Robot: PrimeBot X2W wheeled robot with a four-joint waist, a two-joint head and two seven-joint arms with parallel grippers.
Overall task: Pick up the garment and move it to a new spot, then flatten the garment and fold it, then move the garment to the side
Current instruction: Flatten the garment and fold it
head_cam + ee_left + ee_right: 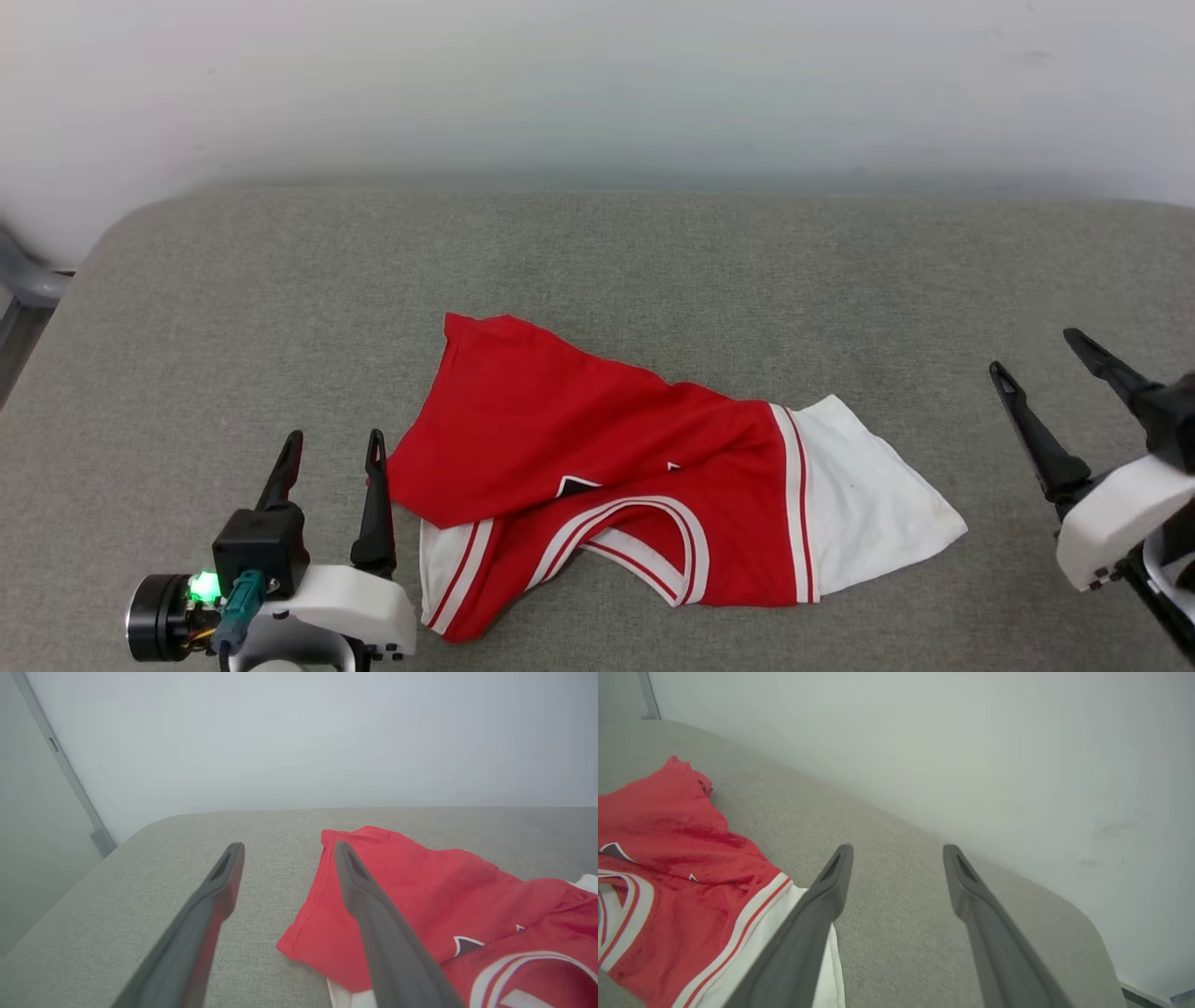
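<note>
The garment (597, 467), a red T-shirt with white sleeves and striped trim, lies crumpled and partly folded over itself in the middle of the grey cushioned surface (653, 271). My left gripper (336, 448) stands open just left of its red edge, with nothing between the fingers. In the left wrist view the garment (420, 891) lies to the right of the open left gripper (287, 851), partly behind its right finger. My right gripper (1041, 353) is open at the far right, well clear of the white sleeve (868, 499). The right wrist view has the garment (677, 858) left of the open right gripper (896, 851).
A pale wall (597, 84) runs behind the grey surface. The surface's rounded left corner (121, 224) drops to a dim gap with a grey object (28, 280). Bare cushion lies behind the garment and on both sides of it.
</note>
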